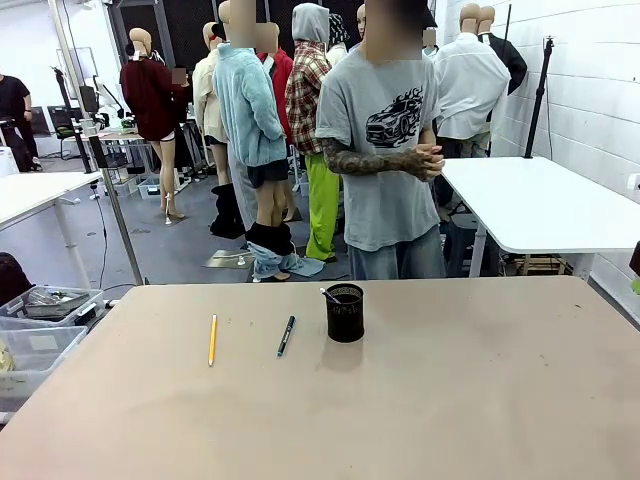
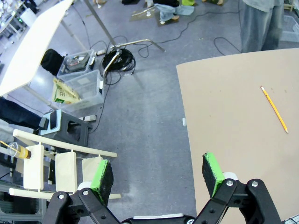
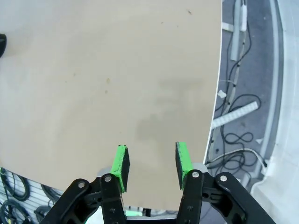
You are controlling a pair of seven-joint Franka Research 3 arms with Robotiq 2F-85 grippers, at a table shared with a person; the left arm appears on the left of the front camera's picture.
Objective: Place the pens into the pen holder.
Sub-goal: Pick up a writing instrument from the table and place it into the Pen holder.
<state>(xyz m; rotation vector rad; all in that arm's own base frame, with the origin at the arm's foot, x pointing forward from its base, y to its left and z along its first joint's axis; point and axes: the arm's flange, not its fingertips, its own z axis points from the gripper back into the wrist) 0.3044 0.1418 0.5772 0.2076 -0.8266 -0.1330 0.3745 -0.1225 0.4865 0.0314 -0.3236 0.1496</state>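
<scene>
Pen holder: the black mesh cup point(image 1: 345, 312) stands upright on the tan worktop point(image 1: 450, 400), about midway across and toward the far edge.
Whitish pen: it sits inside the holder, and its end point(image 1: 328, 295) leans out over the left rim.
Black-and-blue pen: it point(image 1: 286, 336) lies flat on the worktop just left of the holder, not touching it, running near to far at a slight slant.
Yellow pencil: it point(image 1: 212, 340) lies flat farther left, well apart from the holder and roughly parallel to the black-and-blue pen.
Left claw: it point(image 2: 158, 173) is spread wide with nothing between the green pads. It hangs over the worktop's left edge, one pad above the floor and the other above the surface, with the pencil well away from it.
Right claw: it point(image 3: 152, 159) is spread and empty, above bare worktop near the right edge.
Person: they point(image 1: 385, 150) stand at the far side with hands point(image 1: 428, 160) clasped in front.
Floor: clear plastic bins point(image 1: 40, 340) sit left of the worktop.
</scene>
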